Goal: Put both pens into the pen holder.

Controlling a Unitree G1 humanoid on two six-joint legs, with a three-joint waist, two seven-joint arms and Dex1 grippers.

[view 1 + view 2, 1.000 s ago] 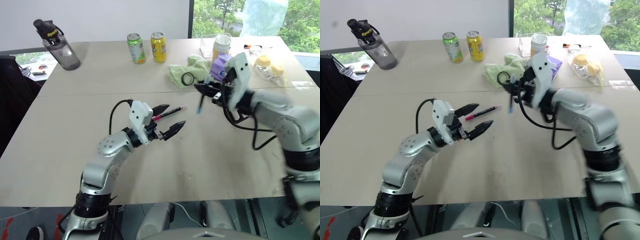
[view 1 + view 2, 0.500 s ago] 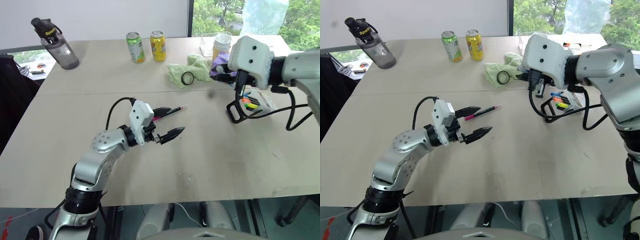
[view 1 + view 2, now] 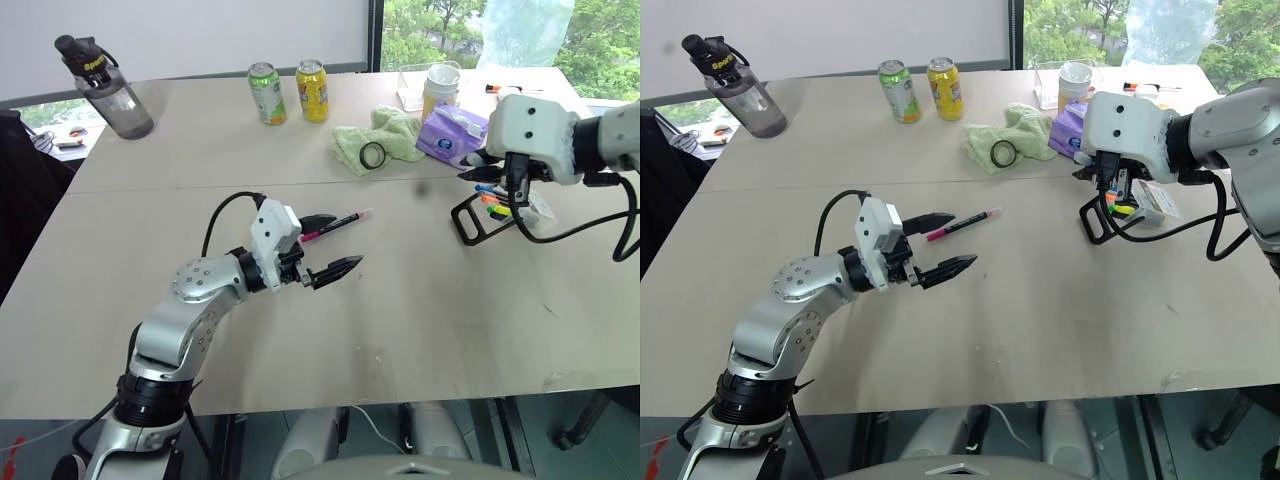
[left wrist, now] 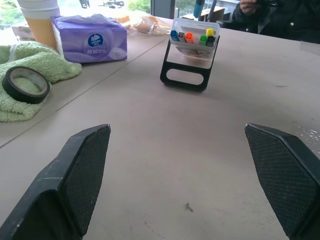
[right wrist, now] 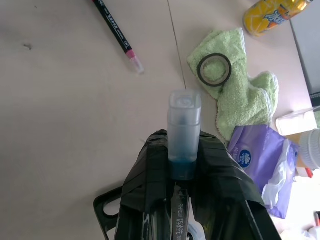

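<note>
- Blue-ended pen (image 5: 183,131): the right gripper (image 5: 186,176) is clenching it near its capped end, the clear blue-tinted cap sticking out past the black fingers, above the pen holder (image 3: 492,208). Light, stiff and smooth-barrelled by the look of it; likely to swivel in a two-finger pinch, so a grip on the barrel rather than the cap looks safer.
- Pink-ended pen (image 3: 334,224): it is lying flat on the table (image 3: 420,300), just beyond the left gripper (image 3: 330,244), pink cap pointing toward the towel (image 3: 383,138). Probably equally light and inclined to roll; mid-barrel seems the best place to pinch, and lying flat it is leaving little to get under.
- Left gripper: its fingers are standing wide apart with nothing between them, hovering low over the table.
- Pen holder: it is standing on the right side of the table, black rim tilted up, coloured marker tips already crowding the inside. Judged light and easy to tip or shove; the free slot looks narrow.
- Room: bare tabletop is lying all around the pink-ended pen and between it and the holder. The tissue pack (image 3: 452,135), towel and tape roll (image 3: 375,156) are sitting close behind the holder.
</note>
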